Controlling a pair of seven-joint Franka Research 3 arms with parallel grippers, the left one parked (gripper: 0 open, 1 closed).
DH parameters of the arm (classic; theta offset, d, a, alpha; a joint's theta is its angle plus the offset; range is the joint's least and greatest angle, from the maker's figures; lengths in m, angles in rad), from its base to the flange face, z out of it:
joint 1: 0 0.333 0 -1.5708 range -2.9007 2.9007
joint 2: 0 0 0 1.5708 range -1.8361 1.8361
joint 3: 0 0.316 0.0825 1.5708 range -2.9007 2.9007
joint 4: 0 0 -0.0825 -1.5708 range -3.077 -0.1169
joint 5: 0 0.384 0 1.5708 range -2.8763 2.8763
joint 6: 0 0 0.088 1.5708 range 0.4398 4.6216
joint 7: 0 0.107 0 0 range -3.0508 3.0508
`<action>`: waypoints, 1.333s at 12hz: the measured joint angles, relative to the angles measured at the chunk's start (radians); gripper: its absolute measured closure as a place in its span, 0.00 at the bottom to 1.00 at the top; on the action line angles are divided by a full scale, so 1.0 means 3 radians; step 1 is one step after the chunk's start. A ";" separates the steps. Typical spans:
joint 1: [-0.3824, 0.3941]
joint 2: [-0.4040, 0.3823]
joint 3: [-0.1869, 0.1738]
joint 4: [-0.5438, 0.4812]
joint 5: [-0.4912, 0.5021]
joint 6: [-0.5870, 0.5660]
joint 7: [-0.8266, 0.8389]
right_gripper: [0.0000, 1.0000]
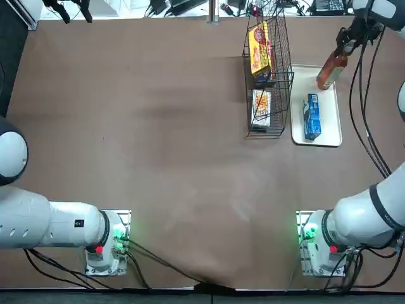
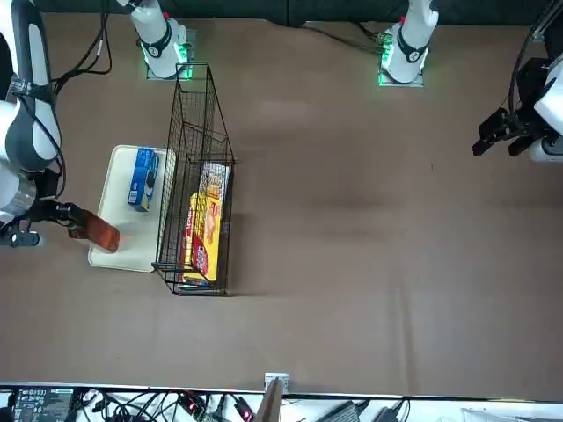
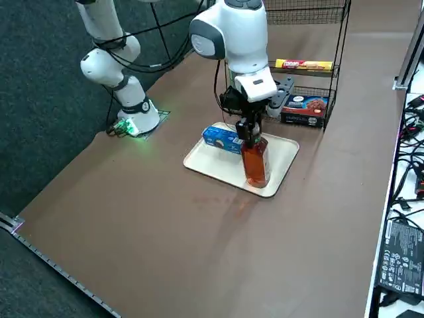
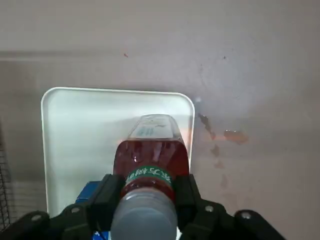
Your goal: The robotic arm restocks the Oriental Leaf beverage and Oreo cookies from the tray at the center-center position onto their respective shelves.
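Right side view: I see the counter (image 3: 165, 218) carrying the wire shelves (image 3: 311, 66), with the white tray (image 3: 212, 165) beside them. My right pincer (image 3: 250, 130) is clamped on the neck of the Oriental Leaf beverage (image 3: 255, 162), held upright over the tray's near end. The Oreo cookies (image 3: 222, 140) lie on the tray.

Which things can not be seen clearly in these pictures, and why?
- Right gripper: in the wrist view the Oriental Leaf beverage covers its fingertips.
- Oreo cookies: wrist view shows one blue corner behind the gripper.
- Shelves: top cut off in the side view.
- Tray: whether the bottle's base touches it is unclear.
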 joint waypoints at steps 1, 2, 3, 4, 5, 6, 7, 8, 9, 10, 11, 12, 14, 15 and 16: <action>0.0001 0.0000 0.0000 0.0000 0.0000 0.0000 0.0016 0.42; 0.0001 -0.0001 0.0000 0.0000 0.0000 0.0000 0.0044 0.42; 0.0002 -0.0001 0.0000 0.0001 0.0000 0.0000 0.0089 0.42; 0.0005 -0.0003 0.0002 0.0002 0.0000 0.0000 0.0129 0.42; 0.0009 -0.0005 0.0007 0.0007 0.0000 0.0000 0.0172 0.42; 0.0014 -0.0009 0.0016 0.0025 0.0000 -0.0006 0.0213 0.42; 0.0019 -0.0017 0.0027 0.0066 0.0000 -0.0040 0.0246 0.42; 0.0026 -0.0032 0.0036 0.0138 0.0001 -0.0115 0.0270 0.42; 0.0030 -0.0054 0.0042 0.0232 0.0003 -0.0221 0.0288 0.42; 0.0031 -0.0082 0.0043 0.0341 0.0032 -0.0353 0.0304 0.42; 0.0030 -0.0116 0.0041 0.0463 0.0119 -0.0502 0.0313 0.42; 0.0028 -0.0156 0.0038 0.0593 0.0283 -0.0673 0.0319 0.42; 0.0030 -0.0247 0.0040 0.0799 0.0592 -0.0976 0.0359 0.42; 0.0036 -0.0368 0.0044 0.0882 0.0714 -0.1150 0.0436 0.42; 0.0037 -0.0431 0.0044 0.0894 0.0761 -0.1229 0.0464 0.42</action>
